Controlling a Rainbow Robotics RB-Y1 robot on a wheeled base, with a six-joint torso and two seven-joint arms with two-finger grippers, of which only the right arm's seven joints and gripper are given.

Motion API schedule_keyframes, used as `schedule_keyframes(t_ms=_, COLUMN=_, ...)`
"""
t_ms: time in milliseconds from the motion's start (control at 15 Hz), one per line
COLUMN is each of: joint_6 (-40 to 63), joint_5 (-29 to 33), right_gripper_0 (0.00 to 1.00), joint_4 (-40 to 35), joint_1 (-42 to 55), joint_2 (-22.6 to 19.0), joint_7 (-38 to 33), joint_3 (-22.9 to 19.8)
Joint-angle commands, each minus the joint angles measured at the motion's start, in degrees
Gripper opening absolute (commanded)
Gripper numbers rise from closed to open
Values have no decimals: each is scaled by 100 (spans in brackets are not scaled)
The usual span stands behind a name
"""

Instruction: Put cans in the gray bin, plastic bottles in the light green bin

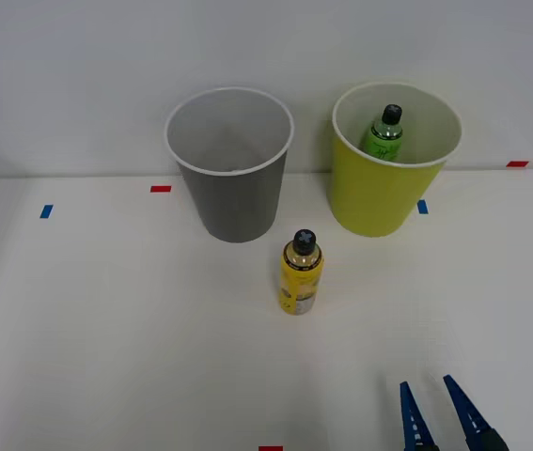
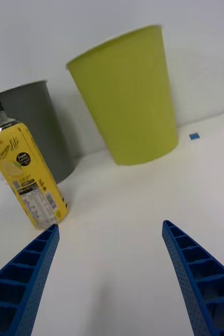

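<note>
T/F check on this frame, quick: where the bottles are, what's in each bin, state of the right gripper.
1. The green bottle sits inside the light green bin. True.
2. The yellow bottle lies on its side. False: it stands upright on the table, in front of the two bins.
3. The gray bin holds a can. False: nothing shows inside it.
4. The right gripper is open and holds nothing. True.
5. The yellow bottle is between the fingers. False: it stands beyond the fingertips, off to one side.
</note>
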Motion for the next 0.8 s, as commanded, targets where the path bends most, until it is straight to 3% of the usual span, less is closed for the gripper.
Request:
schedule_keyframes(t_ms=67, joint_6=-43, joint_5=-622, right_gripper_0=67, joint_4=-20, joint_1=-43, joint_2=-487, joint_7=111, joint_3=491)
schedule_keyframes(t_ms=333, joint_6=-43, joint_5=-885, right_gripper_0=67, joint_4=-275, joint_1=-280, joint_2=-1243, joint_7=489, joint_3=1053)
schedule_keyframes(t_ms=533, joint_6=-26, joint_5=-1685, right_gripper_0=67, joint_4=-275, joint_1=-640, joint_2=-1718, joint_7=2115, joint_3=1511)
schedule_keyframes(t_ms=600, joint_6=89, joint_5=-1984, right_gripper_0=73, joint_4=-275, joint_1=-746, joint_2=-1867, joint_7=2449, joint_3=1730)
schedule_keyframes(t_ms=733, joint_6=361, joint_5=-2924, right_gripper_0=100, joint_4=-275, joint_1=-1018, joint_2=-2166, joint_7=2985, joint_3=2284)
schedule_keyframes(t_ms=800, joint_6=370, joint_5=-3171, right_gripper_0=100, joint_4=-275, joint_1=-1124, joint_2=-2263, joint_7=3222, joint_3=2433)
